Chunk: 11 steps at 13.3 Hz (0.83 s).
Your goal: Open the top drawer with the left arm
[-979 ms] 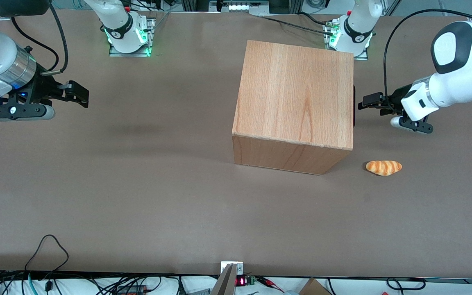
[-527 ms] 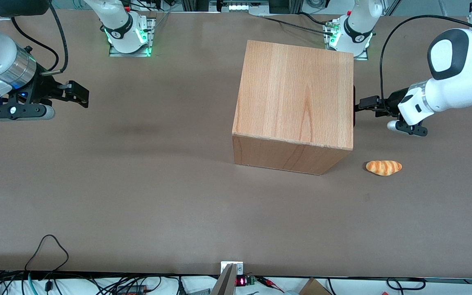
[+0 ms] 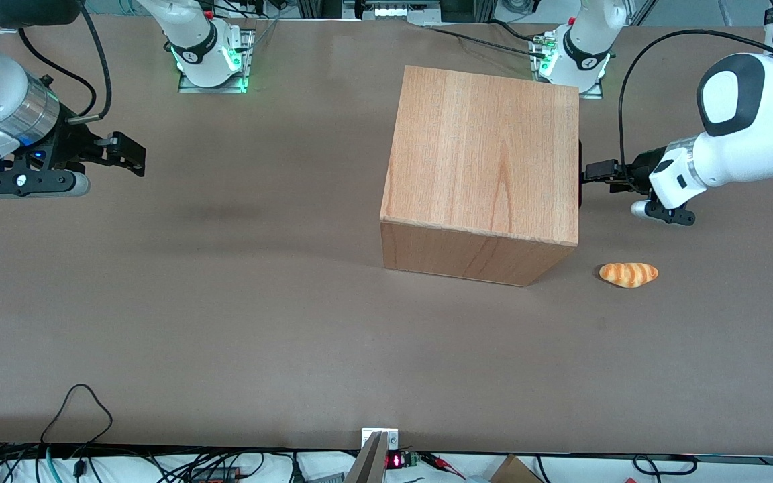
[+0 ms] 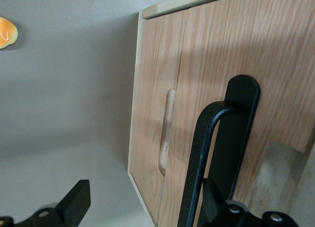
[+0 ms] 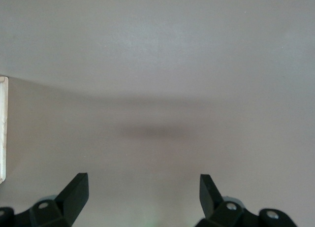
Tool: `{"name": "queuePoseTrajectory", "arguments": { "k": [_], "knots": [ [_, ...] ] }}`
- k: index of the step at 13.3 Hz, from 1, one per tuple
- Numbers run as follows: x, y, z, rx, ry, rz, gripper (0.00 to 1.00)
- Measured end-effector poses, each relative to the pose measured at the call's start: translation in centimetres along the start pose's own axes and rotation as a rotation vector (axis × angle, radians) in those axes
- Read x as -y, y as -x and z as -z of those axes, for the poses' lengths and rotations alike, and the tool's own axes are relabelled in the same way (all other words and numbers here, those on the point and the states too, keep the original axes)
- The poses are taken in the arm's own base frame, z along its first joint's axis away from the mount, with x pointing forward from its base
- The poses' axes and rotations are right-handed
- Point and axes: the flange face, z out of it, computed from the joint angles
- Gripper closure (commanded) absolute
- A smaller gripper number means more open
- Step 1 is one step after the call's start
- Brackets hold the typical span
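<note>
The wooden cabinet (image 3: pixel 487 154) stands mid-table, its front turned toward the working arm's end. In the left wrist view the top drawer (image 4: pixel 275 79) is a light-wood panel carrying a black bar handle (image 4: pixel 199 153). It looks shut, flush with the panel beside it. The left arm (image 3: pixel 729 134) reaches in level. Its gripper (image 3: pixel 591 176) is right up against the drawer front, at the thin black strip of handle (image 3: pixel 580 176). The gripper (image 4: pixel 142 207) is open. The handle's bar runs just inside one finger (image 4: pixel 212 200), and the second finger (image 4: pixel 76 200) hangs over the table.
A croissant-like bread (image 3: pixel 628 274) lies on the table nearer the front camera than the gripper, and it also shows in the wrist view (image 4: pixel 6 32). The neighbouring drawer panel has a carved wooden slot (image 4: pixel 166 133). Cables lie along the table's near edge (image 3: pixel 78 402).
The left arm has moved toward the cabinet. Its gripper closed the gap to the drawer front and now reaches the handle. The cabinet and bread stayed put.
</note>
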Motion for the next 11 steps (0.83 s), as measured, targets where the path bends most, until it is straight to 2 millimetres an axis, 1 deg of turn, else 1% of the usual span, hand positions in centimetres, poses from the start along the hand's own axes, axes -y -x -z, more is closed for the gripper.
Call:
{"name": "queuePoseTrajectory", "arguments": {
  "k": [5, 11],
  "knots": [
    [0.3, -0.4, -1.1, 0.018, 0.006, 0.007, 0.00],
    [0.4, -0.6, -1.4, 0.024, 0.008, 0.010, 0.00]
  ]
}}
